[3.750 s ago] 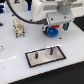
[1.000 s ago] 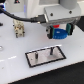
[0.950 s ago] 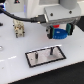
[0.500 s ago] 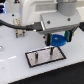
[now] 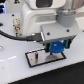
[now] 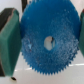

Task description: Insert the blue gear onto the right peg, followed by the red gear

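toothed bright-blue disc, the blue gear (image 6: 48,43)

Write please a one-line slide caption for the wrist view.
Gripper shut on the blue gear, its centre hole visible between the two green fingers.

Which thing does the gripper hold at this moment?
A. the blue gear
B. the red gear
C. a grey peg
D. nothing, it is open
A: in the wrist view the blue gear fills the space between the two fingers, and the exterior view shows it blue under the gripper, above the base plate.
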Motion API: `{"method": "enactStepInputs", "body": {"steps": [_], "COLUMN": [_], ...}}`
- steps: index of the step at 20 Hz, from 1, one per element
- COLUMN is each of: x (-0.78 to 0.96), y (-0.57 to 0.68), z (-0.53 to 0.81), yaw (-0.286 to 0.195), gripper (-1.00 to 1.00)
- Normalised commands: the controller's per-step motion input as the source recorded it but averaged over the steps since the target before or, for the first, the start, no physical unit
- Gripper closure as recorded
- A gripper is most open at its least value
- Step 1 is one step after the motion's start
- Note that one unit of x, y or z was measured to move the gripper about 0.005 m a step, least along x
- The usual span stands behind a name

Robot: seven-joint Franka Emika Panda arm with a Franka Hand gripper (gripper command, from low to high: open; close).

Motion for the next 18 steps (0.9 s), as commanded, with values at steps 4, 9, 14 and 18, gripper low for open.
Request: {"method": "enactStepInputs", "body": {"steps": [4, 9, 14, 18], "x": [0.02, 0.05, 0.03, 0.08], "y": [-0.15, -0.12, -0.17, -0.16], "z": [0.27, 0.07, -0.04, 0.0], "yaw": [0.0, 0.0, 0.0, 0.0], "gripper": [1.0, 1.0, 1.0, 1.0]}}
